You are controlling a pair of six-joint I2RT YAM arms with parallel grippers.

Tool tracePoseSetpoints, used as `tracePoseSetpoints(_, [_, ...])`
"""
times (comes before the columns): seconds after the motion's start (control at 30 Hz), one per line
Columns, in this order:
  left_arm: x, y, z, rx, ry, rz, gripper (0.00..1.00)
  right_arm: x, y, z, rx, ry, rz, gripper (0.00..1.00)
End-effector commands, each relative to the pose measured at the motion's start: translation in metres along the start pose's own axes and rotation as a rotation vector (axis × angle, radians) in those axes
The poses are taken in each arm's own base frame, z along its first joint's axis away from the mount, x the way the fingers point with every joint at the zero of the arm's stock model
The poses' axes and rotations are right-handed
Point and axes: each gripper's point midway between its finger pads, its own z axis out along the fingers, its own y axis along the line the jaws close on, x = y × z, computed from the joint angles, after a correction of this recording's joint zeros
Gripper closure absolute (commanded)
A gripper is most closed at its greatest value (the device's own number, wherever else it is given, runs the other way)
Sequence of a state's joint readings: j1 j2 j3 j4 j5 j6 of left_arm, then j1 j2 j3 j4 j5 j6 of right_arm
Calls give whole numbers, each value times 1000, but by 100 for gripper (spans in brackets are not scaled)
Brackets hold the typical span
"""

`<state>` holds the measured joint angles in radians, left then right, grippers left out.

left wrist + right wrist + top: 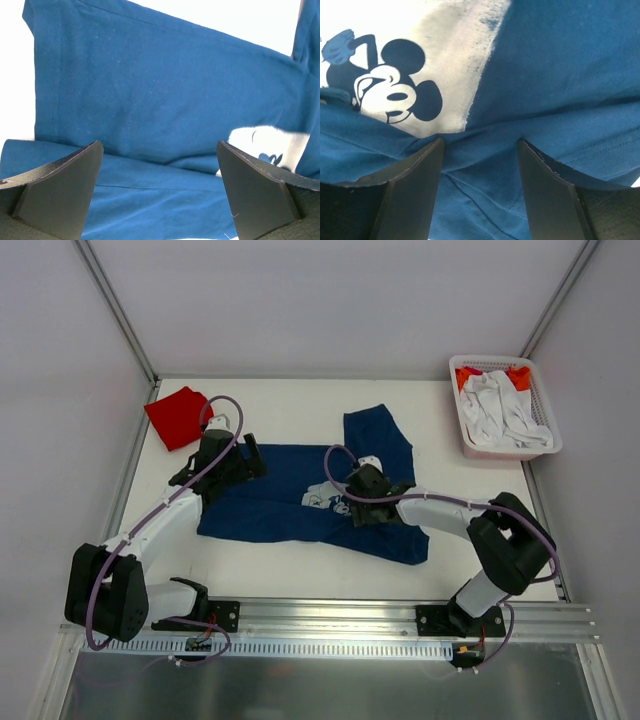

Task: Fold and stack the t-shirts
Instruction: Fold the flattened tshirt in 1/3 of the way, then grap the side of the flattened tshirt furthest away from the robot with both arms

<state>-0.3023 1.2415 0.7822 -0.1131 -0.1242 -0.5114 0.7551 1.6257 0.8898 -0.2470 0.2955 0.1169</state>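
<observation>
Navy t-shirt [280, 512] spread on table [300, 410]. Left gripper [160, 145] held wide open above it. Right gripper [480, 142] parted, tips set at fold beside print [395, 65]. Red t-shirt [178, 417] seen far left.

White-and-black arms [160, 520]; looping purple cables [222, 405]

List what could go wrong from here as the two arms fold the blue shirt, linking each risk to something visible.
1. The right gripper stands open at a ridge in the navy shirt beside the print; closing there might pinch several layers and skew the fold.
2. The left gripper is open over the shirt's left part; if only one side gets pulled, the cloth may bunch.
3. The left arm works close to the folded red shirt and could brush it.
</observation>
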Motion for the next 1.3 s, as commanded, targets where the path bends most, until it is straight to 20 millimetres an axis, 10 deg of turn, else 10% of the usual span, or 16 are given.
tracePoseSetpoints(0.0, [1,3,-8,-6,-15,22,1,44,-4,-16,49,78,5,36])
tracePoseSetpoints(0.47, [5,13,-7,-43,-10,14,1,71,-14,-44,97,54,1,36])
tracePoseSetpoints(0.9, [-20,35,11,-49,-23,-82,1,-66,12,-106,42,-170,-105,32])
tracePoseSetpoints(1.27, [-51,48,54,57,-75,-181,5,-134,-32,-110,10,-219,-21,32])
